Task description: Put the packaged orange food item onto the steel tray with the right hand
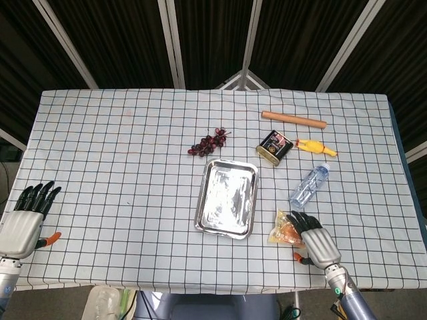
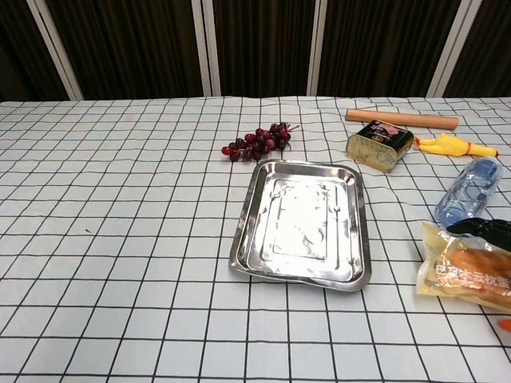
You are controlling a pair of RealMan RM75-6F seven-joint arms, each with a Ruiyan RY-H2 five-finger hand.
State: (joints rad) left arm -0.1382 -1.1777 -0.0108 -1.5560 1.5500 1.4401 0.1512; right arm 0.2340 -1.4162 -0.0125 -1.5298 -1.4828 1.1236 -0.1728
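The packaged orange food item [image 1: 283,231] lies flat on the checked cloth, right of the steel tray [image 1: 227,197], which holds nothing. My right hand [image 1: 313,241] lies over the package's right half, fingers spread and pointing away from me, not closed around it. In the chest view the package [image 2: 461,271] sits at the right edge, with the dark fingertips [image 2: 481,229] showing just over its far side, and the tray [image 2: 303,219] is in the middle. My left hand [image 1: 24,217] rests open at the table's near left edge, far from everything.
Beyond the package lies a water bottle [image 1: 309,185]. Further back are a tin can [image 1: 274,147], a yellow rubber chicken [image 1: 315,147] and a wooden rolling pin [image 1: 293,119]. A bunch of dark grapes [image 1: 208,142] lies behind the tray.
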